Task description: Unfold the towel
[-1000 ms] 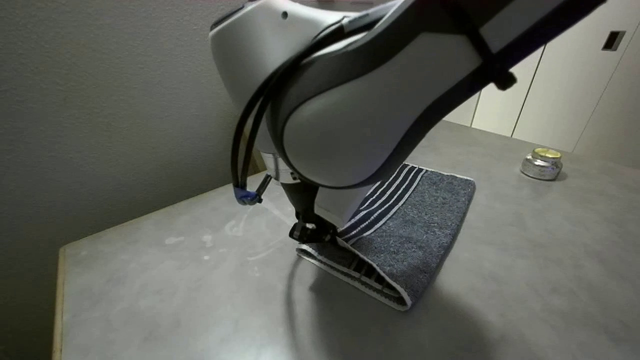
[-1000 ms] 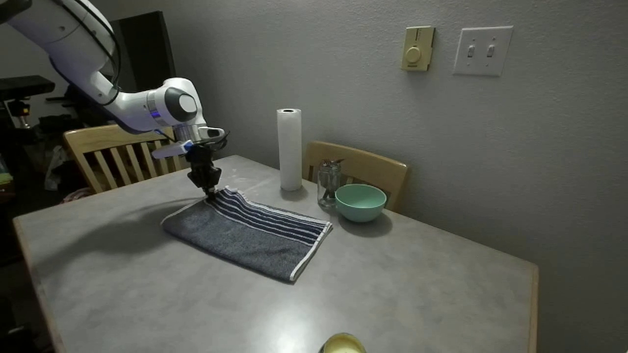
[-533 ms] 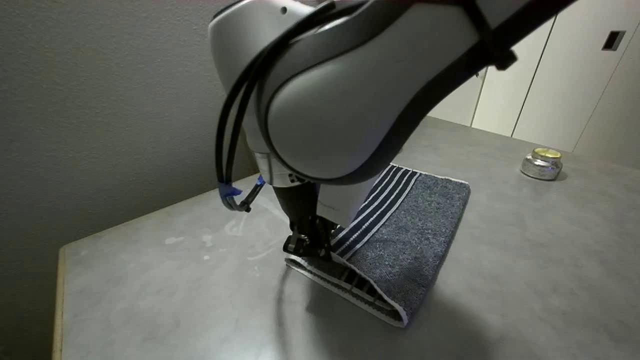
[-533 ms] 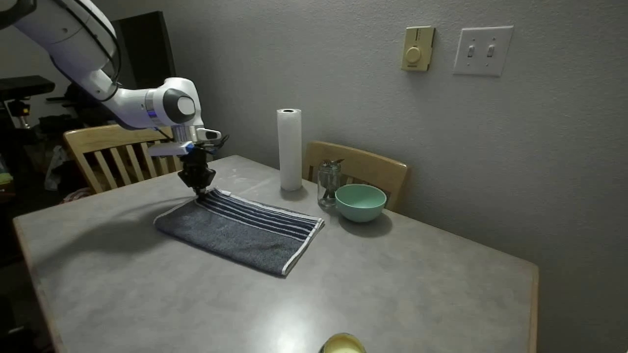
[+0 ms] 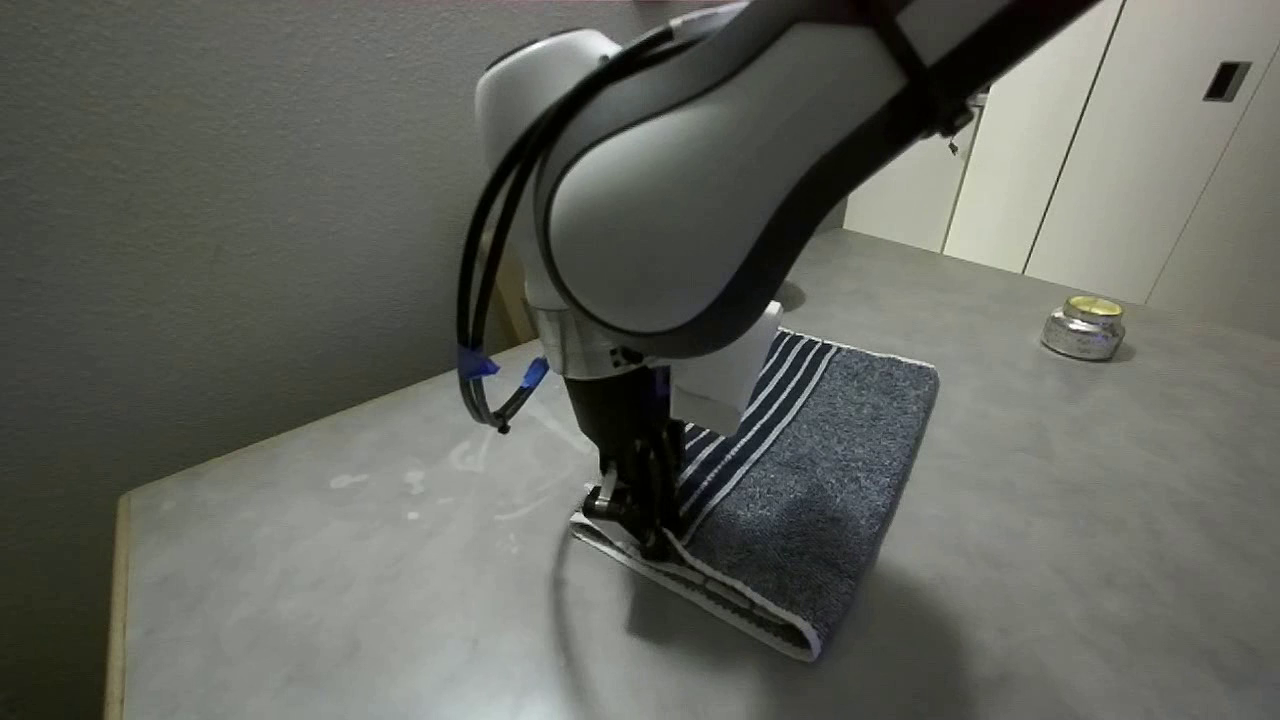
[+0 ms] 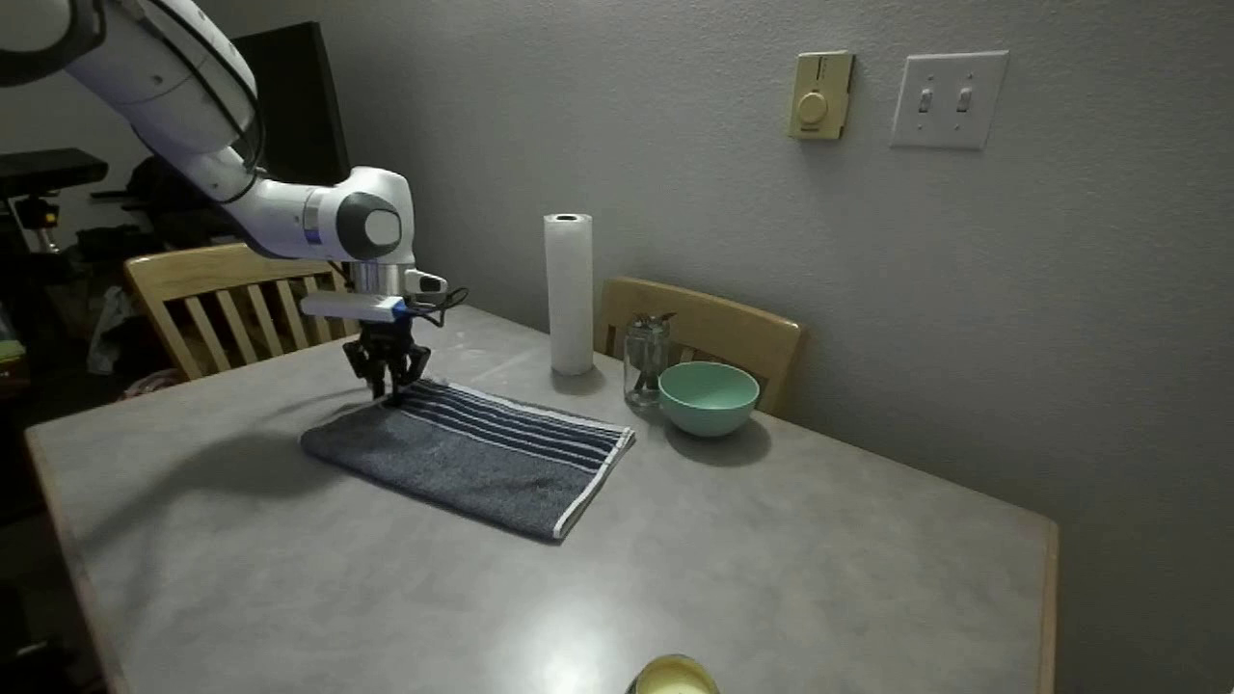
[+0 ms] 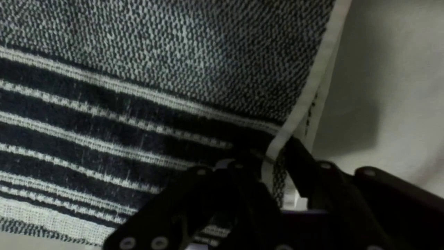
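Can find the towel (image 6: 482,472) left of centre in an exterior view, lying folded on the tabletop (image 6: 771,578) with its striped band (image 6: 521,424) along the upper side. Can trace the fold (image 5: 868,530) down its right side in an exterior view, with the layers gaping at the lower middle of the frame. Would judge it not yet opened out, at the stage of getting a hold.

Can see the end effector (image 6: 386,393) pointing down near the towel's upper-left corner, with jaws parted partway, astride the white hem (image 7: 314,80) at the lower middle of the wrist view. Cannot see any squeeze on the towel. Probably placed so to take only the upper layer near a free corner, for swinging over the fold; might catch both layers if closed too deep.

Notice the bowl (image 6: 709,403), jar (image 6: 644,361) and roll (image 6: 569,299) beyond the towel, toward the wall (image 6: 665,116), presumably to leave room for spreading. Notice the candle (image 6: 674,678) at the bottom edge, well apart.
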